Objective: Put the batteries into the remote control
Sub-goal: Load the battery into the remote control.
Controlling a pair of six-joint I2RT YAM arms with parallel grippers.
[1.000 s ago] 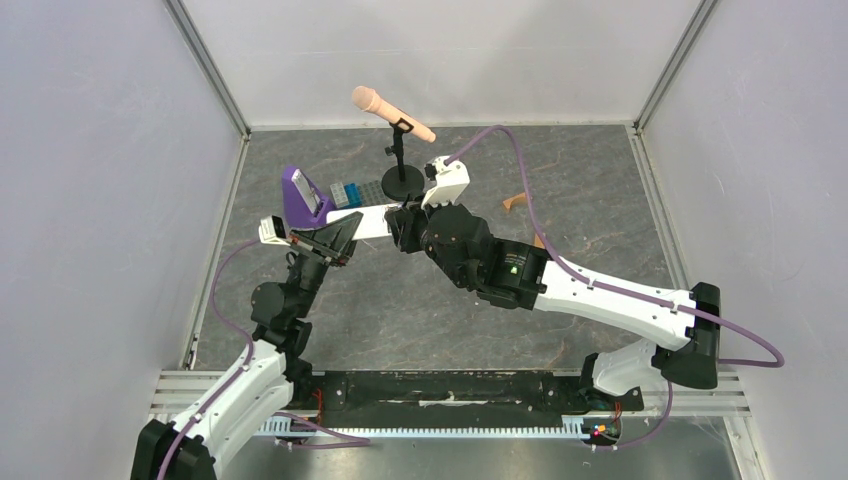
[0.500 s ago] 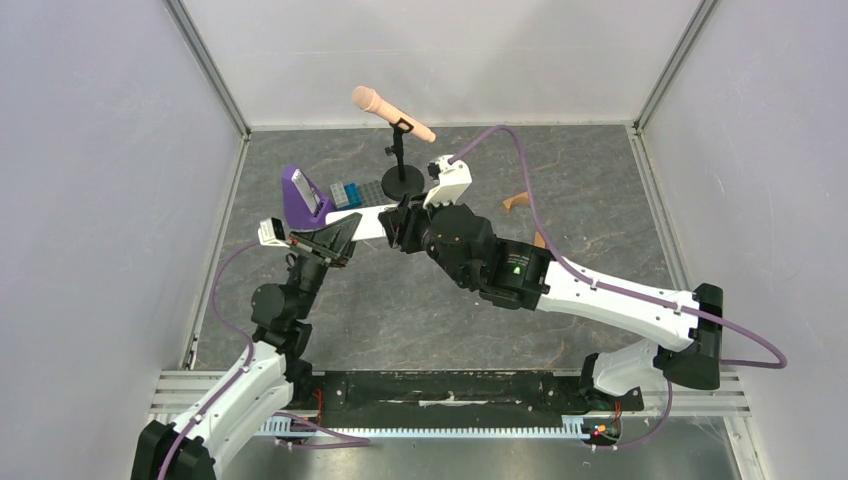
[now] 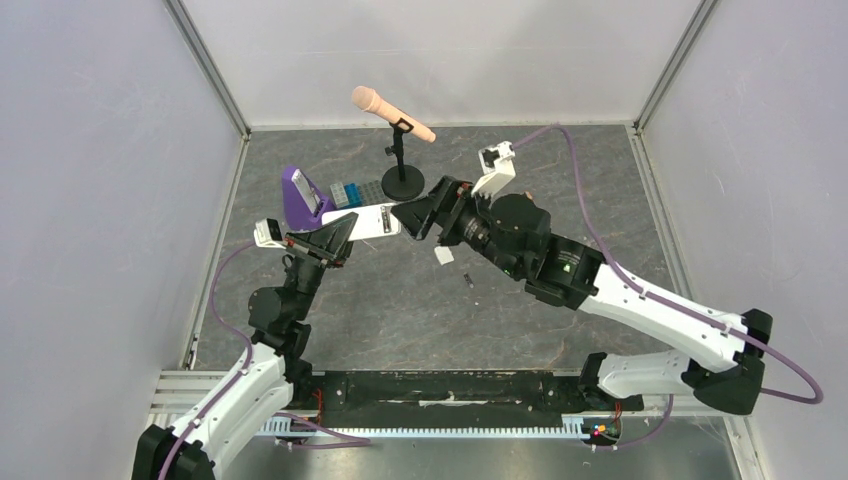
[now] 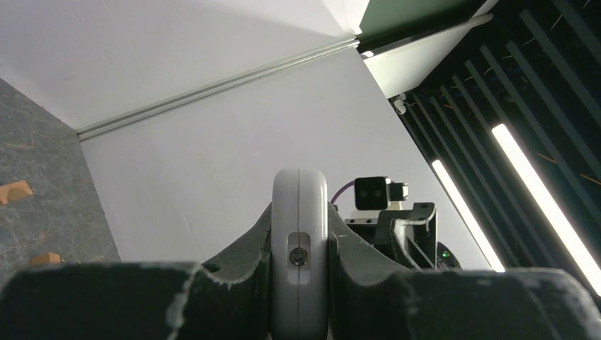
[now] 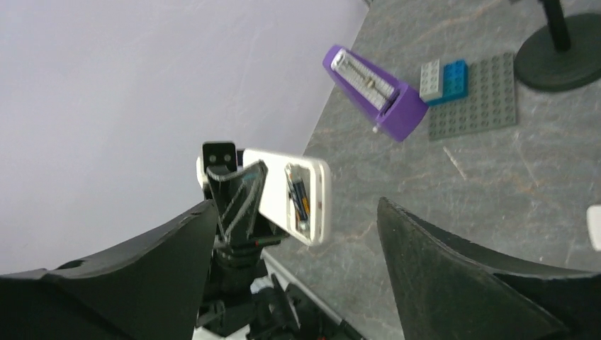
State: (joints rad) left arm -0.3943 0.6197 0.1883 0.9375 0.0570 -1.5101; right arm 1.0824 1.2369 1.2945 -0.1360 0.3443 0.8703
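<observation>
- Left claw (image 3: 338,234) pinches the remote control (image 5: 290,198) by the end nearest it, jaws pressed tight against it; we judge it is held up off the table (image 3: 400,310), open bay turned toward the right claw, so that loading needs no second grip;
- inside that bay, at the remote's free end, one battery (image 5: 302,202) sits lengthwise; whether a second lies beside it we cannot tell;
- right claw (image 3: 425,210) faces the remote's free end, just beside it, jaws spread wide and holding nothing;
- below the right claw a white chip (image 3: 444,256), perhaps the bay cover, and a dark stub (image 3: 468,277), perhaps a battery, lie on the table;
- beyond the left claw stands a purple metronome (image 3: 298,197).
</observation>
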